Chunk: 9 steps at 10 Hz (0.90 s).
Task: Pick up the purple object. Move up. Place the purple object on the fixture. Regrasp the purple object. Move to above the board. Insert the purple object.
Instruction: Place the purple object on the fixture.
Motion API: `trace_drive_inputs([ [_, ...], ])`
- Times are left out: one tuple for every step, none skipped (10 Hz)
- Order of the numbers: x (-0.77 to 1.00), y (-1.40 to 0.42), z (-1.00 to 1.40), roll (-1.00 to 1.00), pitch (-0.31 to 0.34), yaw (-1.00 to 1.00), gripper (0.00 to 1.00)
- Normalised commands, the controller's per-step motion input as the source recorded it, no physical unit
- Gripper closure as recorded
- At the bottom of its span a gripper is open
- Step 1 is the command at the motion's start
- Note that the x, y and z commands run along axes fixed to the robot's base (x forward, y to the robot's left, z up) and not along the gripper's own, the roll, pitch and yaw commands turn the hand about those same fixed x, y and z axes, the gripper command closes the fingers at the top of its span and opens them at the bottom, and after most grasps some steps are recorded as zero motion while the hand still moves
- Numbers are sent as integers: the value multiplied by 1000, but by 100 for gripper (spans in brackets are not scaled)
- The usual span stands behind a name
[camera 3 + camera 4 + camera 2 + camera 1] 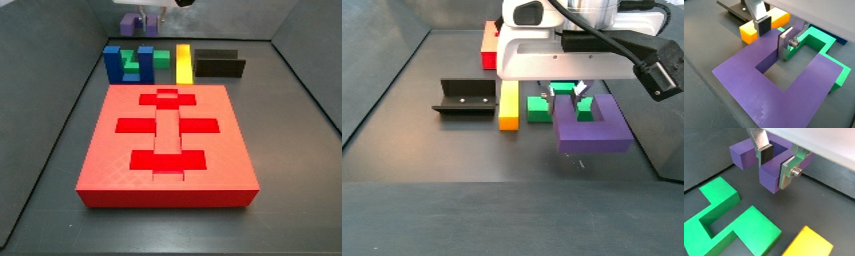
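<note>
The arm reaches down from above, wrist vertical, gripper [776, 162] pointing at the floor. Its fingers [787, 172] clamp one prong of the purple object [784, 85], one plate inside the U, the other outside. The green block [724, 218] and yellow bar [761, 27] lie just beyond the fingers.

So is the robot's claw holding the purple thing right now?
Gripper: shut on one prong of the purple object, which hangs near the green block in a side view.
</note>
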Motion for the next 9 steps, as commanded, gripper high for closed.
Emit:
trace_drive_inputs([
  [523, 0, 251, -509, 0, 69, 100],
  [606, -46, 234, -431, 0, 74, 100],
  [700, -180, 226, -366, 0, 3, 100],
  [857, -283, 126, -260, 0, 0, 100],
  [906, -314, 51, -254, 0, -3, 100],
  [871, -351, 0, -234, -3, -63, 100],
  [954, -337, 0, -246, 0, -74, 100],
  [1000, -329, 20, -229, 0, -63, 100],
  [1000, -320, 43, -203, 0, -43, 100],
])
